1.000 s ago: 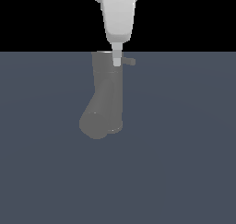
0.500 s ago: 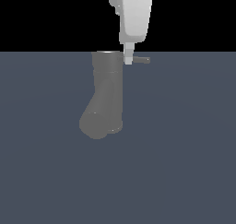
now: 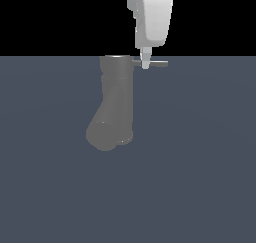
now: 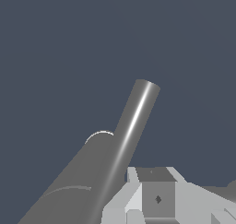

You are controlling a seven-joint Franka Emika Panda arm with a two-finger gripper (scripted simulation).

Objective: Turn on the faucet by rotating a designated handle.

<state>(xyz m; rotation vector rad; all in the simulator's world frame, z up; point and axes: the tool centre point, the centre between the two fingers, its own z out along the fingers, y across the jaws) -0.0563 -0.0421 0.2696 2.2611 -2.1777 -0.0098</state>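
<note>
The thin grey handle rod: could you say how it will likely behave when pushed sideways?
The thin straight grey handle rod looks rigid, so it probably won't flex. Fixed to the thick dark-grey faucet cylinder's rim, it likely swings rather than slides. Its smooth sheen suggests the fingers might slip.

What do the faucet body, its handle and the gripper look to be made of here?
The faucet renders as matte dark grey, like cast metal or plastic; no highlights on it in the exterior view. The handle looks like polished metal, with a bright streak along its length in the wrist view. The gripper appears as smooth white plastic with flat, even shading. All are simulator renders, so these are guesses.
</note>
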